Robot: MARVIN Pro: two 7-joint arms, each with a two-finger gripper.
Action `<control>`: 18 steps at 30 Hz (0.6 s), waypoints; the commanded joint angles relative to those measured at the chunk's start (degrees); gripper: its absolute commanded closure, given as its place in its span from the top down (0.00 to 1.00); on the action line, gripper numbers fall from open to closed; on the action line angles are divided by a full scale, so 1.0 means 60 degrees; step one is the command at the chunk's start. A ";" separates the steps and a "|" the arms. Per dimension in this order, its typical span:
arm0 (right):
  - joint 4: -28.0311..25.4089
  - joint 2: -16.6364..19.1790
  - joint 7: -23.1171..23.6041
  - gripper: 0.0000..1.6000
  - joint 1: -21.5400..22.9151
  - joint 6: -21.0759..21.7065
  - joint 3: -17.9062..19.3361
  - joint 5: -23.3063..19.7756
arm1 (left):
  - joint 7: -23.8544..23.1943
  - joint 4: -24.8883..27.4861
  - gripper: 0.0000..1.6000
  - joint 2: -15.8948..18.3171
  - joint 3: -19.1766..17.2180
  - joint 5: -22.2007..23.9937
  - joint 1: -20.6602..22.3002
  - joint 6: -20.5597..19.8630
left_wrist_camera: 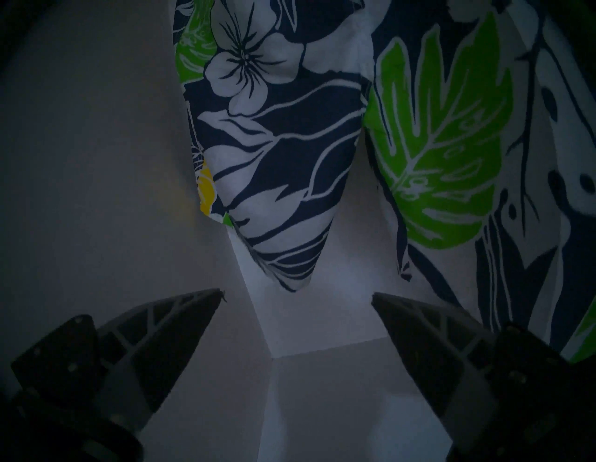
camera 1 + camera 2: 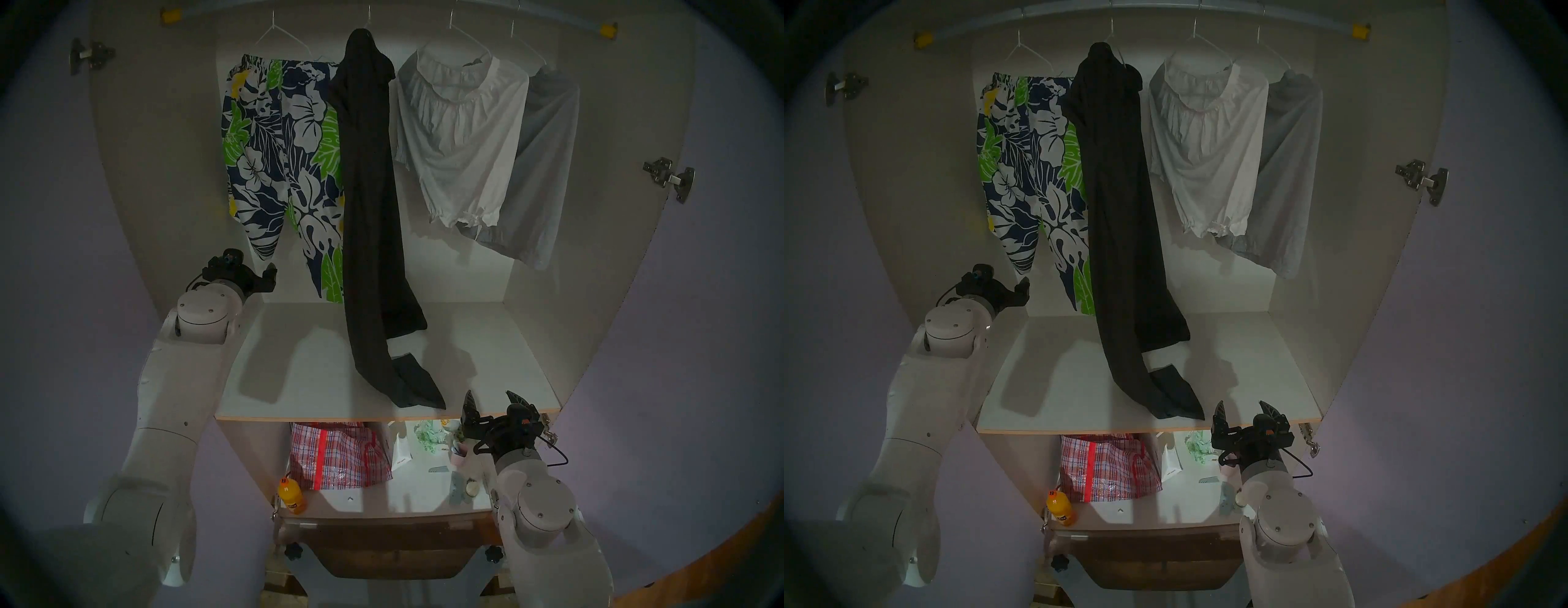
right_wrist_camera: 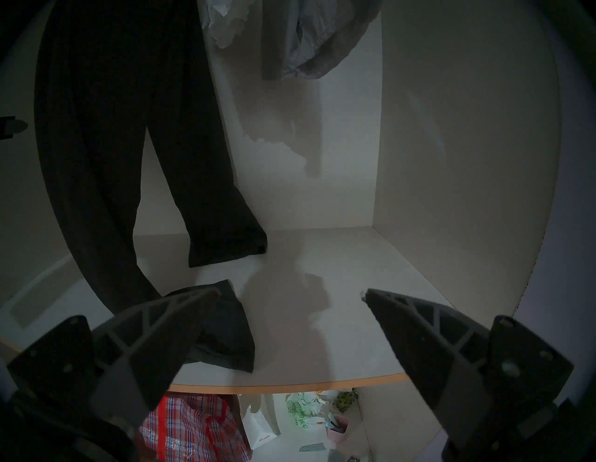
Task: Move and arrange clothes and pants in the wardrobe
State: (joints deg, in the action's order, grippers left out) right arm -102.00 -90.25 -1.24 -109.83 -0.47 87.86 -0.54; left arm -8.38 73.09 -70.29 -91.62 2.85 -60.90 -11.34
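Note:
Four garments hang on white wire hangers from the wardrobe rail [image 2: 1166, 17]. From left to right they are floral shorts [image 2: 280, 161], long black trousers [image 2: 369, 212], a white ruffled blouse [image 2: 458, 140] and a grey garment [image 2: 547, 170]. The trouser legs trail onto the white shelf [image 2: 297, 361]. My left gripper [image 2: 267, 276] is open and empty, low by the left wall, just below the shorts' hem [image 1: 283, 193]. My right gripper [image 2: 488, 395] is open and empty at the shelf's front right edge, right of the trouser cuffs [image 3: 225, 332].
Under the shelf lie a red plaid bag [image 2: 339, 454], an orange bottle [image 2: 292, 496], a white carton, crumpled bags and a pink cup [image 2: 458, 452]. Pale lilac walls show on both sides, with metal hinges [image 2: 668, 178] on the wardrobe's side panels.

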 commanded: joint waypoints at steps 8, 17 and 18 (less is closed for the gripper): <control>-0.0231 0.0005 0.0012 1.00 0.0078 -0.0042 -0.0007 0.0000 | -0.1048 -0.0070 1.00 0.0176 -0.0054 0.0372 0.0406 0.0668; -0.0212 0.0004 0.0009 1.00 0.0087 -0.0050 -0.0007 0.0000 | -0.0278 -0.0210 1.00 0.0186 -0.0382 0.0203 0.0735 0.1216; -0.0205 0.0004 0.0008 1.00 0.0090 -0.0051 -0.0007 0.0001 | -0.0235 -0.0230 1.00 0.0292 -0.0374 0.0143 0.0905 0.1228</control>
State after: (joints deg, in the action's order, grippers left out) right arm -102.00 -90.24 -1.25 -109.83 -0.47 87.85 -0.54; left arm -10.14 70.61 -70.47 -93.10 4.44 -60.03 -6.37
